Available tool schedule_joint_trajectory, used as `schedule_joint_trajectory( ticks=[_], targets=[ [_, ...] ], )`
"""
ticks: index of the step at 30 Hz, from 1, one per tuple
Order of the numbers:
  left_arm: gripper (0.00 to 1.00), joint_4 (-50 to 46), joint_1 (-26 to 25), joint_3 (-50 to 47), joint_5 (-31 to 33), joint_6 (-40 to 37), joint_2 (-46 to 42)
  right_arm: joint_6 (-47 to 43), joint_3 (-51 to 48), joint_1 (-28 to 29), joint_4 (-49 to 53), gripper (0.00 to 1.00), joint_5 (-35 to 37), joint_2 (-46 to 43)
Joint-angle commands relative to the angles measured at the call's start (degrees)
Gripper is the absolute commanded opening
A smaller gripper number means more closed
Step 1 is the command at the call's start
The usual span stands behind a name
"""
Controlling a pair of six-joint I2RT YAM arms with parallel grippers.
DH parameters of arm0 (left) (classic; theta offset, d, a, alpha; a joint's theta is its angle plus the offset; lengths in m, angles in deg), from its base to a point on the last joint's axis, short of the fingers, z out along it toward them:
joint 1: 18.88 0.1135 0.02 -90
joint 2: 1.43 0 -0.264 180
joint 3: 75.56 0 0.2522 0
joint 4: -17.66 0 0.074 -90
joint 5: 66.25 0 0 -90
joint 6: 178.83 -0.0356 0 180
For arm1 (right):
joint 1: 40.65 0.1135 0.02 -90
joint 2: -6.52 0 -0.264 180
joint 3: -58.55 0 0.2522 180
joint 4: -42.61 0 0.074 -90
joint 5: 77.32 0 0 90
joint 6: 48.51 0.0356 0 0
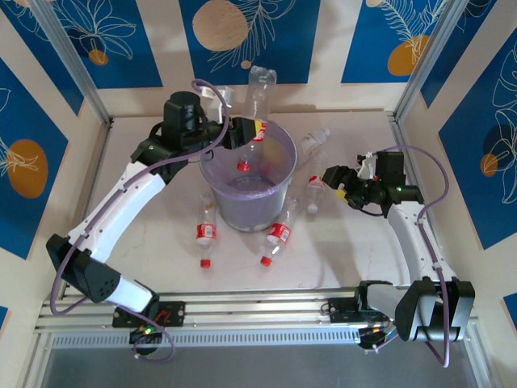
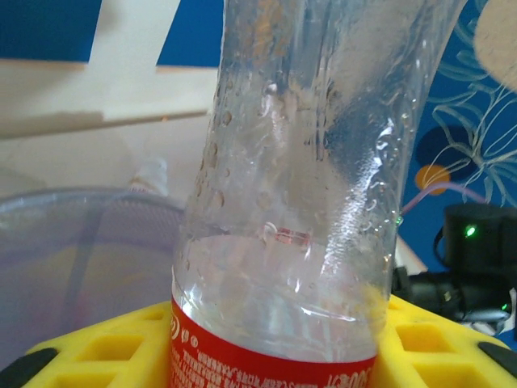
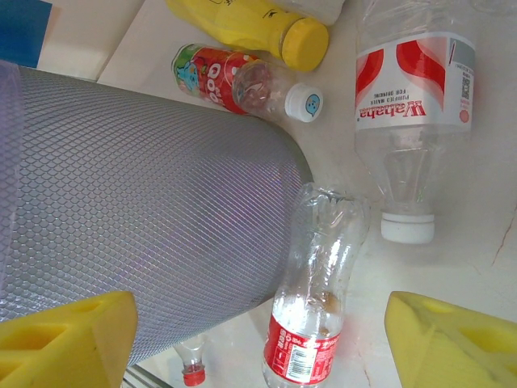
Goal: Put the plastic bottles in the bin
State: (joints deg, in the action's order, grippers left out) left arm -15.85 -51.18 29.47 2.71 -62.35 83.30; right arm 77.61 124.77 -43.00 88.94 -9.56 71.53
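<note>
At the left of the overhead view, the surface [image 1: 170, 259] is bare from the side rail to the bin, with only the left arm crossing above it. That is the widest open room. The left pincer [image 1: 246, 133] pinches a clear bottle [image 1: 260, 93] by its red label and holds it aloft over the bin's far rim. The left wrist view shows the yellow fingers [image 2: 97, 352] pressed on either side of it.

The bin [image 1: 242, 212] stands at centre frame with a red cap showing in its mouth. It is the held bottle's cap. Two red-labelled bottles [image 1: 208, 233] [image 1: 279, 234] lie just below the bin, near the front rail. Right of the bin, two more bottles [image 1: 313, 194] [image 1: 315, 141] lie in the narrow strip before the right pincer [image 1: 339, 184], which hovers with its jaws spread.

In the overhead view we count one bin, one bottle held and four lying down.

In the right wrist view, between the spread yellow fingers [image 3: 69, 331], a red-labelled bottle lies touching the bin's wall [image 3: 311, 291]. Above it we count three more:
- a yellow bottle [image 3: 250, 24]
- a small red-and-green-labelled bottle [image 3: 226, 77]
- a white-capped bottle [image 3: 412, 105]
</note>
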Motion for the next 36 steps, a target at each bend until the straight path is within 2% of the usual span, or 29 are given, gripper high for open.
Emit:
schedule_joint_trajectory(
  ticks=[1,12,17,19,23,27,36],
  targets=[
    [0.06,-2.76,-1.02,-2.6,4.27,-2.53,-1.11,-0.33,-0.52,-0.08,0.58,0.8,0.33,-0.41],
    [0.04,0.78,-1.71,-11.9,5.31,0.0,-0.9,-0.67,-1.72,-0.2,-0.18,0.8,0.52,0.11],
    [0.07,0.32,-1.94,-14.12,5.64,-0.6,-0.53,-0.87,-2.01,-0.55,-0.85,0.81,0.18,1.12],
    [0.11,0.37,-1.9,-14.66,5.83,-0.89,-0.44,-0.96,-1.91,-0.55,-0.89,0.81,0.0,1.5],
    [0.32,0.11,-1.98,-14.97,5.26,-1.04,0.41,-0.93,-2.51,-0.62,-1.2,0.81,0.31,1.35],
    [0.45,0.3,-1.98,-14.95,5.57,-1.04,0.79,-1.0,-2.7,-0.59,-1.11,0.81,0.22,1.37],
    [0.7,-0.8,-1.96,-13.43,5.83,-1.59,1.82,-2.13,-1.93,-1.35,0.28,0.81,0.13,1.1]
  ],
)
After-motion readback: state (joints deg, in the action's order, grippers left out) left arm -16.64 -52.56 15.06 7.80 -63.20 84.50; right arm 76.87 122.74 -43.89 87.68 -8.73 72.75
